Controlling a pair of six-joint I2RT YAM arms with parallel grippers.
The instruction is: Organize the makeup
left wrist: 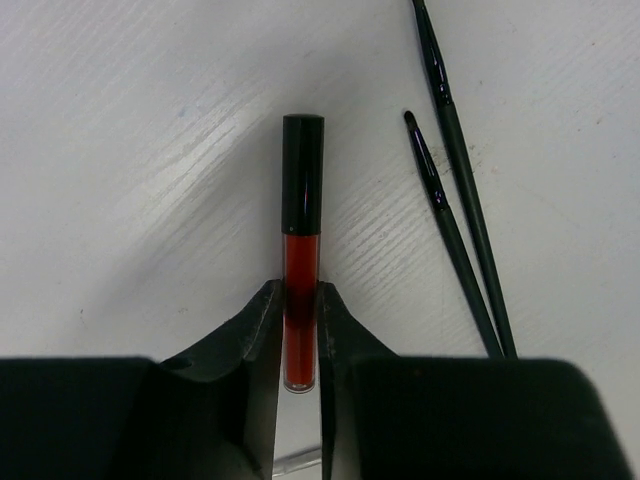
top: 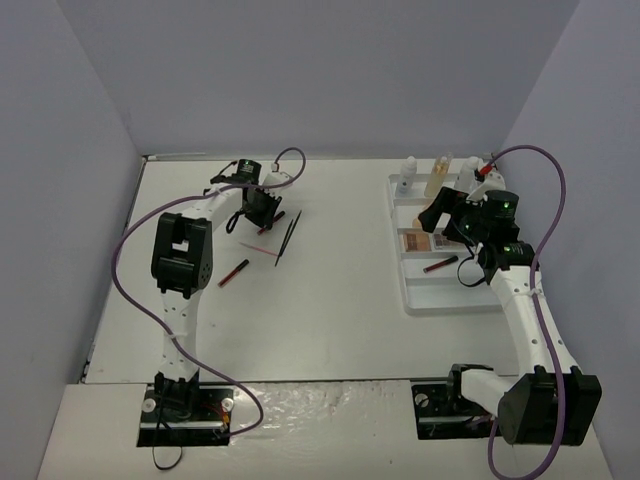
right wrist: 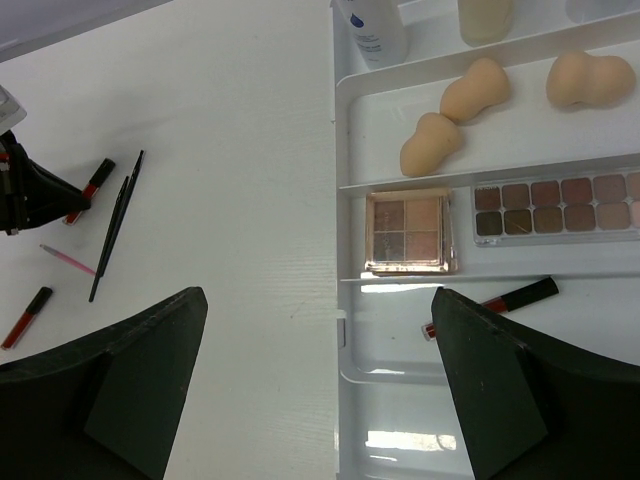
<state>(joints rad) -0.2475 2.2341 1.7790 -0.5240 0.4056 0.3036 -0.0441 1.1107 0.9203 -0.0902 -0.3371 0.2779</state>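
Three red lip tubes with black caps show. The gripped lip tube [left wrist: 301, 200] sits low at the table, at about 10 o'clock in the top view, with the left gripper [left wrist: 298, 300] closed tight on both sides of its red barrel. The loose lip tube [top: 234, 272] lies at 7 o'clock of that gripper. The tray lip tube [right wrist: 500, 298] lies in a compartment of the white tray [top: 450, 295], at 3 o'clock on the table.

Two thin black brushes [left wrist: 455, 200] lie side by side at 4 o'clock of the gripped tube, apart from it, with one thin pink stick [right wrist: 68, 260] near them.

The tray holds three beige sponges [right wrist: 430, 145] in one compartment. In the next are two palettes, a square palette [right wrist: 408, 232] and a long palette [right wrist: 555, 205]. At its 12 o'clock end stand a white bottle [top: 408, 176] and an amber bottle [top: 438, 175]; another white bottle beyond them is partly hidden by the arm.

The right gripper [right wrist: 318, 300] hangs over the tray's 9 o'clock rim, its fingers spread wide and holding nothing.

The table [top: 330, 320] is white with a faint grain, and pale grey walls [top: 320, 70] enclose it on three sides
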